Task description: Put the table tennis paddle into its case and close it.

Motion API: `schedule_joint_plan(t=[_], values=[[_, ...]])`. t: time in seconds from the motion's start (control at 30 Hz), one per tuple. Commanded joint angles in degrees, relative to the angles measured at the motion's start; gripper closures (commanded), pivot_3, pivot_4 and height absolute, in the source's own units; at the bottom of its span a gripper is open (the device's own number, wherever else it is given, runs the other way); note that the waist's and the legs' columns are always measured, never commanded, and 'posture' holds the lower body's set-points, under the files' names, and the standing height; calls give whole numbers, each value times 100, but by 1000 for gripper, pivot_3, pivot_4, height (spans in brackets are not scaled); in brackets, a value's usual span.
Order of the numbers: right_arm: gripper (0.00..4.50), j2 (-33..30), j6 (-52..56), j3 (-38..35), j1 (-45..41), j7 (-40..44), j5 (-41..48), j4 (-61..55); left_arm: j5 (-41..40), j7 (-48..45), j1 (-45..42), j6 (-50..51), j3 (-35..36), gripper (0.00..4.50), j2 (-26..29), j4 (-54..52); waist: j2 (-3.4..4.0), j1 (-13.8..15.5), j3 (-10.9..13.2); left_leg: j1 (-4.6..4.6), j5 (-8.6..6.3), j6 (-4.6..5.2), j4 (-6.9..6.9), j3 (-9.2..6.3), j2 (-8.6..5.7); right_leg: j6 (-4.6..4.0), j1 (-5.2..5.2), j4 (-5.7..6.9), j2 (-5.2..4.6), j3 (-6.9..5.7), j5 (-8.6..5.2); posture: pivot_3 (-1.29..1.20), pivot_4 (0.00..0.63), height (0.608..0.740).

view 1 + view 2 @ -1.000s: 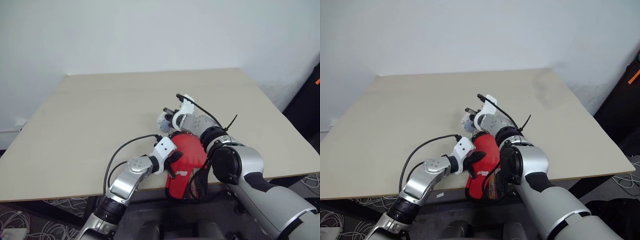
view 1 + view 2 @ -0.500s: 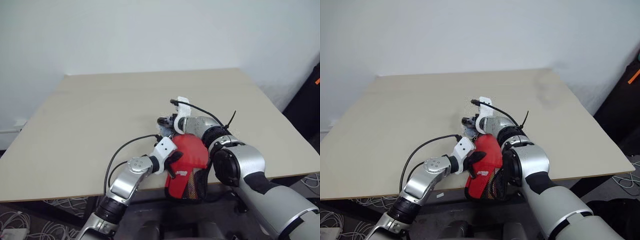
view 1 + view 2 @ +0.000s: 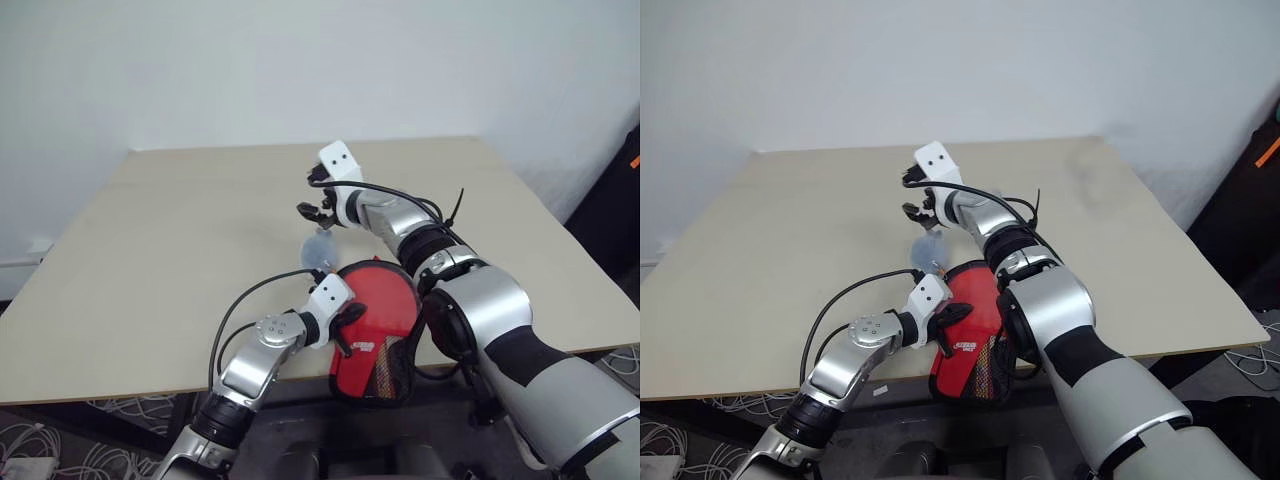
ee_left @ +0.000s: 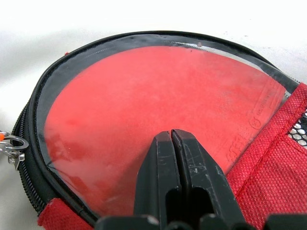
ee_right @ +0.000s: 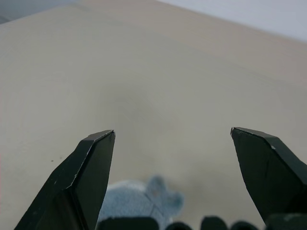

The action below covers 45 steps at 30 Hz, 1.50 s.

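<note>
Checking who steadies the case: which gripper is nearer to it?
Left. The left gripper is shut, its fingers pressing on the case over its see-through side. The right gripper is open, raised above the table beyond the case.

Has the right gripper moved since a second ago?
Yes. The right gripper has risen off the case toward the table's far edge, now open.

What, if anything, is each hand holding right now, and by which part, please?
Nothing is held. The right hand is open over the table. The left hand is shut, resting on the see-through face of the case.
</note>
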Motion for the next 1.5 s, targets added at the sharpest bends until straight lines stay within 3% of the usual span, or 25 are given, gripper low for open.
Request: schedule_joint_plan(t=[0.03,0.37,0.73,1.13,1.27,1.5], values=[[318,137,-217,120,-138,-24,-156,-112,115,25,43,35,-101,4500,7,-20,0,6,0,0,0,0,0,-1,0,0,1,0,0,-1,0,0,0,740],[318,472,-367,416,185,-510,-553,23,127,147,158,84,-116,4500,8,-155,0,2,0,0,0,-1,0,-2,-1,-1,-1,0,-2,-1,0,0,0,740],[318,524,-724,1294,554,-270,-1388,80,124,237,262,149,-98,4500,55,-286,2,0,0,2,0,-1,-2,-2,-1,-1,-3,1,0,0,0,0,0,740],[318,389,-972,1637,699,-155,-1707,91,112,224,249,171,-96,4500,69,-247,2,1,0,3,1,-3,-3,-3,-1,-1,-1,1,0,0,0,0,0,740],[1535,342,-906,1702,739,-104,-1785,111,114,206,227,175,-92,4500,83,-222,2,1,0,4,1,-3,-3,-3,-1,-1,-1,1,0,0,0,0,0,740],[4052,223,-476,1673,786,-4,-1797,154,117,188,209,179,-80,4500,102,-213,2,3,0,7,1,-4,-3,-3,-1,-1,2,1,0,0,0,0,0,740]])
